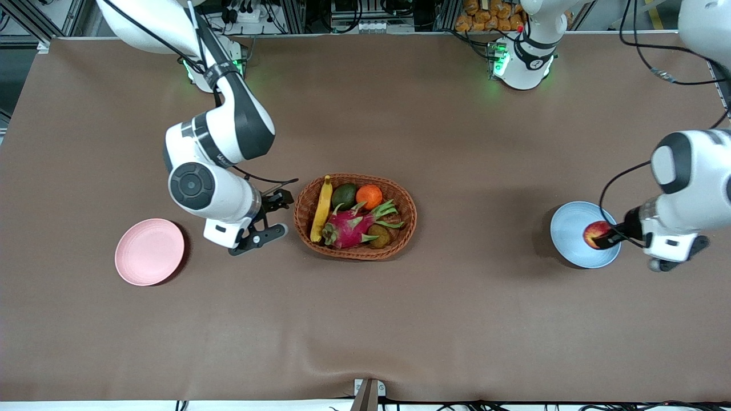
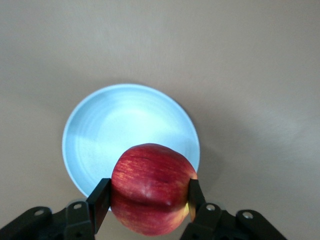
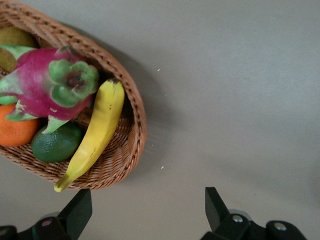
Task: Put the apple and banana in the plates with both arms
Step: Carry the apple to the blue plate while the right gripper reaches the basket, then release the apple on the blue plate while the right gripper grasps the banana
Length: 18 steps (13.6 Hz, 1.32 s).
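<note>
Now the left hand (image 1: pixel 606 237) is gripping the apple (image 1: pixel 596 234) between both fingers, hanging over the blue plate (image 1: pixel 571 228), toward the rim at the left arm's end of the tabletop (image 1: pixel 457 319). The right hand (image 1: pixel 273 216) is spread wide and empty, hovering just beside the basket (image 1: pixel 408 220). The banana (image 1: pixel 321 209) is lying along the basket's wall at the right arm's end, long axis running toward and away from the front camera. The pink plate (image 1: pixel 149 251) is sitting bare.
</note>
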### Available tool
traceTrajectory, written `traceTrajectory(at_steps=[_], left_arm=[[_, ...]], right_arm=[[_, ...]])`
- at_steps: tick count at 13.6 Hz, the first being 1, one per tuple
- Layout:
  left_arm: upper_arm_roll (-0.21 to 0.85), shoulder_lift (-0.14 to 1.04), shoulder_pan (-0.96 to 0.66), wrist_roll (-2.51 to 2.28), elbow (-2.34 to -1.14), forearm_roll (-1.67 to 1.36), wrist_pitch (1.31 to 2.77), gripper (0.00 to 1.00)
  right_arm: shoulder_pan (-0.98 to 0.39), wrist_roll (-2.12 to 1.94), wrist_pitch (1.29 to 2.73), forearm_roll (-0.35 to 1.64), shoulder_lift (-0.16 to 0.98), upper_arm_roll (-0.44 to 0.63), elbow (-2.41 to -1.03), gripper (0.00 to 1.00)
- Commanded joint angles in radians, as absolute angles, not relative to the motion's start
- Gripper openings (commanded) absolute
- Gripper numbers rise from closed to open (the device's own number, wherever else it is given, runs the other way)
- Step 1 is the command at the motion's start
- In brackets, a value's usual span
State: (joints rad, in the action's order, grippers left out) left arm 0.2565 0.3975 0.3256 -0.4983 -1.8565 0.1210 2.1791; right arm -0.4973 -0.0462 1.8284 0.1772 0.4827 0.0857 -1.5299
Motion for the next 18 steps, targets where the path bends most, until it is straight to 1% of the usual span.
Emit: traceTrajectory(at_steps=[1,3,5,6,7,8,9,11,14,15,16,17,18], left_arm=[[0.270,0.374,0.347,-0.506,-1.963,0.135,2.284,0.00],[0.267,0.390,0.359,-0.505,-2.005,0.137,2.356,0.00],[0.267,0.417,0.377,-0.496,-2.000,0.138,2.359,0.00],[0.267,0.429,0.377,-0.489,-2.000,0.138,2.359,0.16],[0.267,0.431,0.383,-0.485,-1.999,0.138,2.361,0.41],[0.267,0.431,0.385,-0.480,-1.997,0.138,2.361,0.95],[0.267,0.430,0.385,-0.480,-1.997,0.138,2.358,1.00],[0.267,0.413,0.383,-0.480,-1.994,0.138,2.347,1.00],[0.264,0.347,0.399,-0.430,-1.961,0.138,2.298,1.00],[0.265,0.328,0.409,-0.401,-1.932,0.138,2.258,1.00],[0.264,0.316,0.411,-0.375,-1.886,0.137,2.202,1.00],[0.264,0.310,0.411,-0.364,-1.837,0.137,2.139,1.00],[0.264,0.286,0.413,-0.362,-1.792,0.137,2.069,1.00]], right_arm=[[-0.547,0.041,1.845,0.198,0.489,0.095,-1.557,1.00],[-0.598,0.119,1.850,0.198,0.506,0.095,-1.559,1.00],[-0.652,0.223,1.867,0.198,0.520,0.095,-1.586,1.00],[-0.681,0.280,1.908,0.198,0.532,0.095,-1.612,1.00],[-0.705,0.328,1.963,0.198,0.537,0.095,-1.640,1.00],[-0.721,0.360,1.998,0.198,0.543,0.095,-1.655,1.00],[-0.738,0.383,2.006,0.199,0.548,0.095,-1.658,1.00],[-0.762,0.420,2.005,0.199,0.571,0.095,-1.658,1.00],[-0.782,0.488,1.999,0.196,0.583,0.097,-1.664,1.00],[-0.781,0.488,2.000,0.196,0.581,0.097,-1.680,0.96],[-0.778,0.488,2.000,0.196,0.581,0.097,-1.686,0.89],[-0.779,0.488,2.000,0.196,0.581,0.097,-1.700,0.79],[-0.779,0.488,1.999,0.196,0.581,0.097,-1.704,0.72]])
